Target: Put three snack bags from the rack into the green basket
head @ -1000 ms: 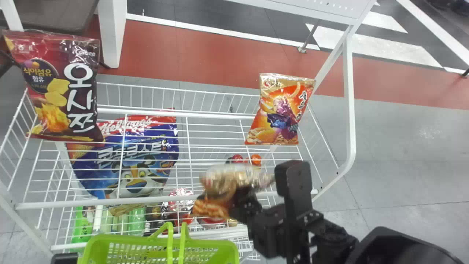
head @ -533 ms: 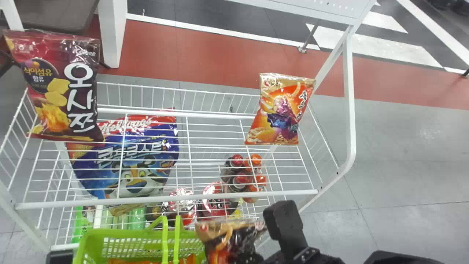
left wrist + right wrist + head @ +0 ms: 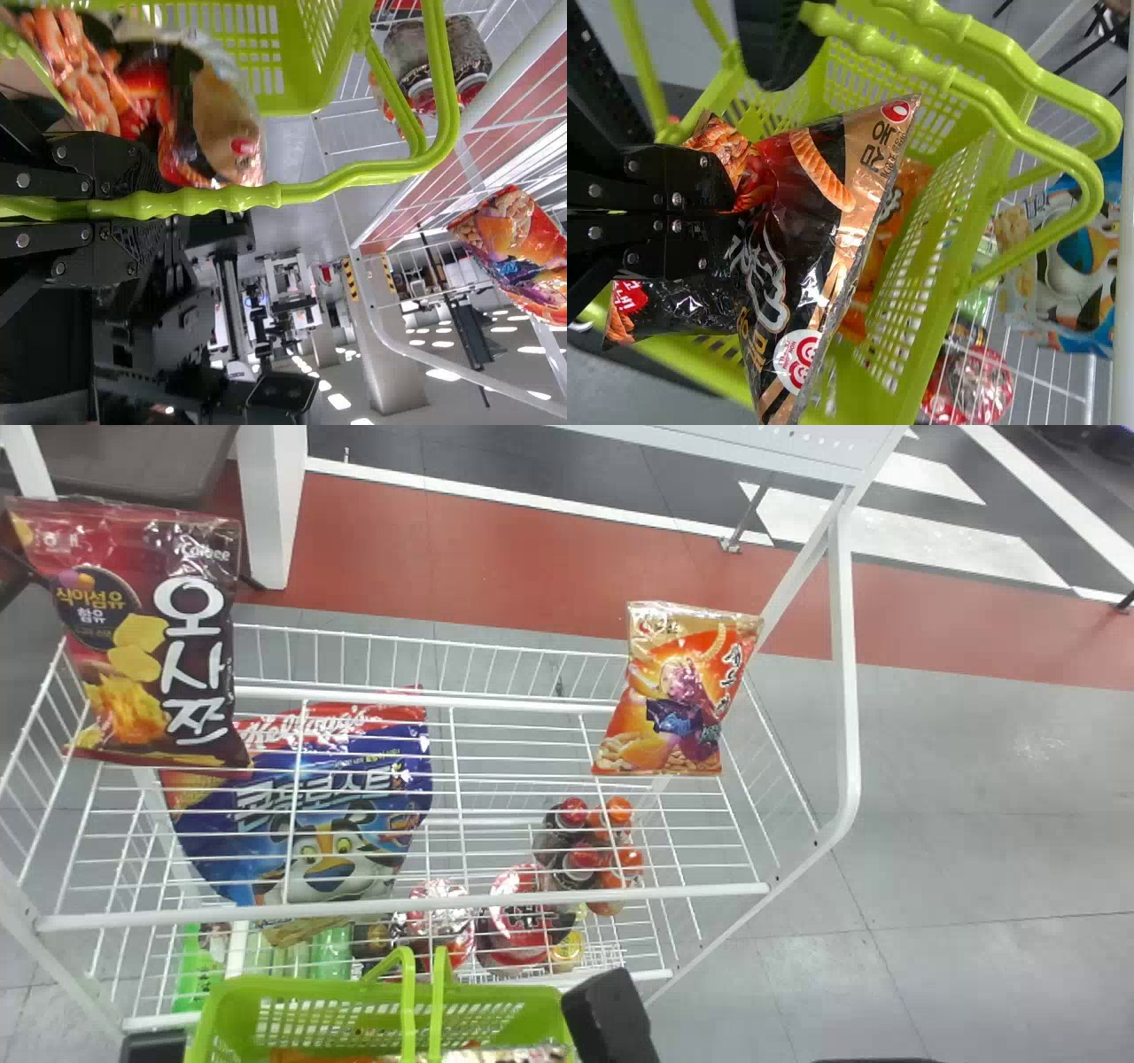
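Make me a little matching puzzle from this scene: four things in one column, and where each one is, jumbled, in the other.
Things
1. Black snack bag
2. Green basket's handle
3. Blue cereal bag
4. Orange snack bag

Places
A. Below the wires of the rack's upper shelf
B. Gripped by the left gripper
C. At the upper shelf's right end, as the head view shows it
D. Pinched in the right gripper

Right pairs: 1-D, 2-B, 3-A, 4-C
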You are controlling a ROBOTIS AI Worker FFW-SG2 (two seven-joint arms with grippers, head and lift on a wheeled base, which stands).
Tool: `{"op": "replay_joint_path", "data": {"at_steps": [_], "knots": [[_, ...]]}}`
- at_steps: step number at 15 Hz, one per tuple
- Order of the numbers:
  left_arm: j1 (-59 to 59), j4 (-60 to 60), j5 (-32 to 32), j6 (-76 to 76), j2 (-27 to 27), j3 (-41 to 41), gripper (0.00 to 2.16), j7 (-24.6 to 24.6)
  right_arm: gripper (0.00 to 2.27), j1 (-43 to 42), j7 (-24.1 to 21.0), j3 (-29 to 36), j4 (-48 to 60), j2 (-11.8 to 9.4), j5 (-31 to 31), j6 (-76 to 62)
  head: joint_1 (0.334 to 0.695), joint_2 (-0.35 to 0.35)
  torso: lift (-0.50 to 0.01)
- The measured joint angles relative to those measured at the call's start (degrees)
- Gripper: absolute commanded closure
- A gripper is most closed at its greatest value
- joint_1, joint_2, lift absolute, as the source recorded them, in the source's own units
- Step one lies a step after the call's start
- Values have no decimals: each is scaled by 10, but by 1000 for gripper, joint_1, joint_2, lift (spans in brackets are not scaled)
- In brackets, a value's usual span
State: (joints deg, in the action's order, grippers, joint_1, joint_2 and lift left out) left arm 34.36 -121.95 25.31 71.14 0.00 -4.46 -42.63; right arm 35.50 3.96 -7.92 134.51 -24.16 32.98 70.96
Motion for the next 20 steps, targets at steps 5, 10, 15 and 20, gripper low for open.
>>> {"op": "replay_joint_path", "data": {"at_steps": [5,10,15,20], "knots": [[5,-6,-1,2,0,-6,1865,1,761,-58,6,-54,-90,6,-1,-58,695,-350,0],[6,-7,-2,2,0,-6,1862,2,53,-58,-5,-49,-79,12,10,49,695,-350,0],[6,-8,-3,2,0,-7,1865,5,83,-40,-6,20,-38,11,11,-10,695,-350,0],[7,-7,-3,1,0,-5,1865,4,83,-32,3,110,3,12,5,-132,695,-350,0]]}}
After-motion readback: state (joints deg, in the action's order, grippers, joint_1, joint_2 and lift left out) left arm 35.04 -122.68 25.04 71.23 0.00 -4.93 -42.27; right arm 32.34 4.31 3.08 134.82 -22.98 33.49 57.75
